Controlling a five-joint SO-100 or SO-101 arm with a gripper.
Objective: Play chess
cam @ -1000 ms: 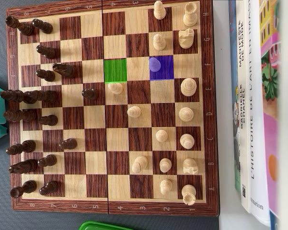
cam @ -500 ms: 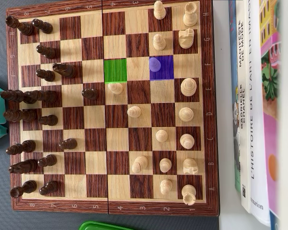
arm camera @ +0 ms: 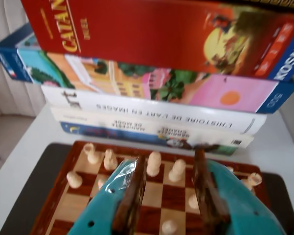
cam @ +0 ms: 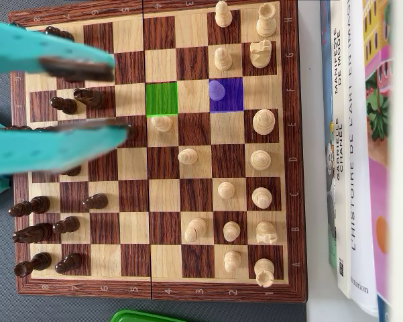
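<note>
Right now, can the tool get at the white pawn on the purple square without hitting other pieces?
Probably yes. The tool is open above the dark pieces' side, and the pawn stands free on the purple square, the green square two squares from it empty. Neighbouring white pawn leaves a gap.

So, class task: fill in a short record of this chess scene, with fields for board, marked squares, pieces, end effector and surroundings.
board: wooden chessboard on a dark mat
marked squares: green square, empty; purple square, with a pawn on it
pieces: light pieces on the right, dark pieces on the left in the overhead view
end effector: open, above the dark pieces, holding nothing
surroundings: books stacked beside the board
</note>
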